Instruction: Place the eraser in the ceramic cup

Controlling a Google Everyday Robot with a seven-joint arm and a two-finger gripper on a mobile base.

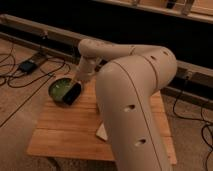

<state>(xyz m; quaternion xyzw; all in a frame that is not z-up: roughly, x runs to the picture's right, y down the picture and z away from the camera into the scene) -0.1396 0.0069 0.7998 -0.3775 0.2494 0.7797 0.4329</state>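
My gripper (72, 94) holds a thin dark object at the end of the white arm (132, 95). It hangs shut over the near right rim of the green bowl (58, 89), at the back left corner of the wooden table (65, 131). I cannot make out the eraser; whether it is in the gripper is not visible. The ceramic cup is hidden, as the bulky arm covers the middle and right of the table.
A pale flat object (101, 132) peeks out from under the arm near the table's middle. Cables and a black box (27, 65) lie on the floor at left. A dark wall with a rail runs behind the table.
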